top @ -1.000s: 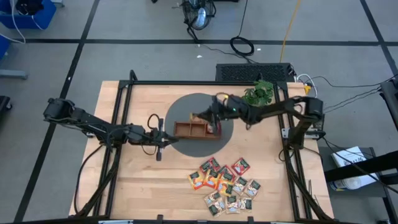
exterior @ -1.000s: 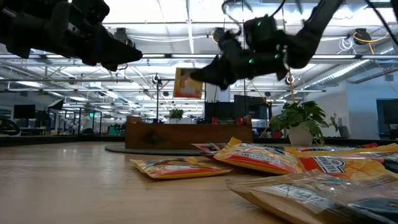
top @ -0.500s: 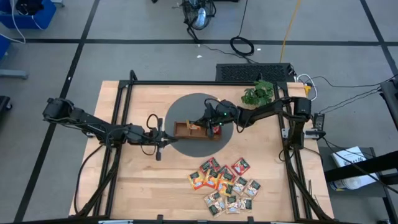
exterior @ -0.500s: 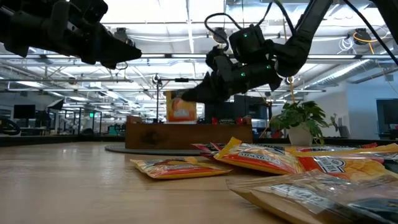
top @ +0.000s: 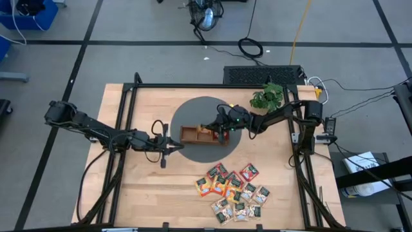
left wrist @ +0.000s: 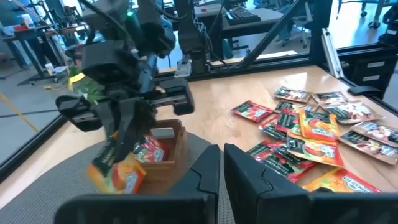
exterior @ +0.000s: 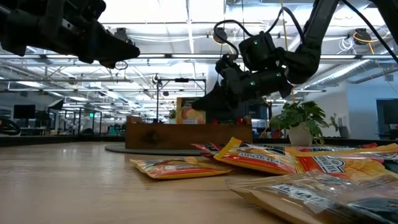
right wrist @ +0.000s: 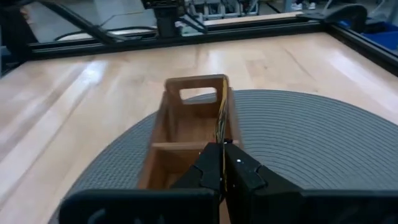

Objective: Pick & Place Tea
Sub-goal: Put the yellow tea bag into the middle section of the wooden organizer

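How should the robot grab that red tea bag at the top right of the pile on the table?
The red tea bag lies flat at the pile's far right corner, its outer edge clear of the others. Probably best to come straight down from above and pinch across its narrow width, near that free edge. The right end effector is busy holding an orange tea bag at the wooden tray.

Orange-yellow tea sachet (exterior: pixel 188 112) upright, over wooden tray (exterior: pixel 186 135); remaining sachets (top: pixel 233 190) piled on table.

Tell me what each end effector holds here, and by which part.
Right end effector pinches an orange-yellow tea sachet by its side edge, above the wooden tray. Left end effector is shut, empty.
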